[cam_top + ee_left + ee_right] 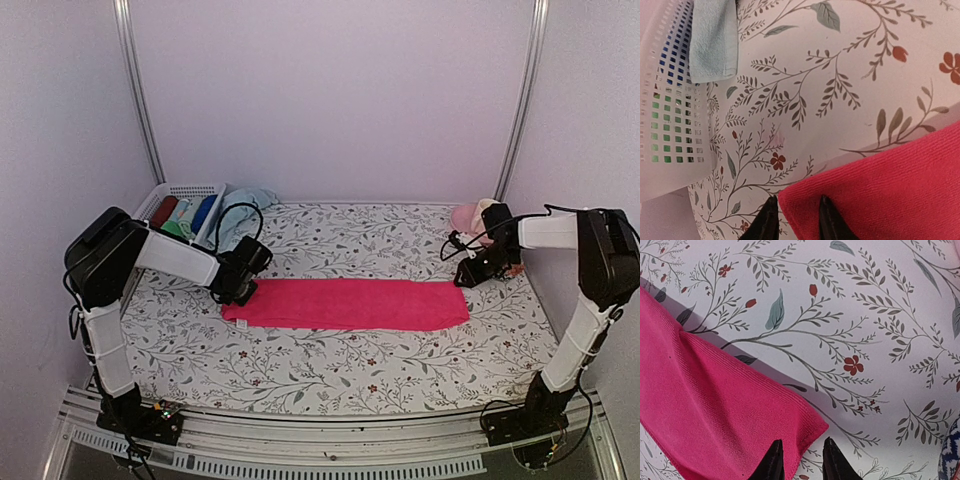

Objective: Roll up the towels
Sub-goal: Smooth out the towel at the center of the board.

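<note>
A white basket [190, 188] at the bench's [330, 360] far left holds a red roll [166, 209], a light blue roll, a green roll [178, 228] and a blue roll [205, 212]. The pale blue towel [250, 200] lies just beside it. The pink towel [350, 303] lies flat mid-bench, with the left pincer [798, 200] and right pincer [802, 441] released, straddling its end corners.

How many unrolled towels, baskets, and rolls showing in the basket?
Unrolled towels: 2 (pink towel, pale blue towel)
Baskets: 1 (white basket)
Rolls showing in basket: 4 (red roll, light blue roll, green roll, blue roll)
Total: 7
</note>
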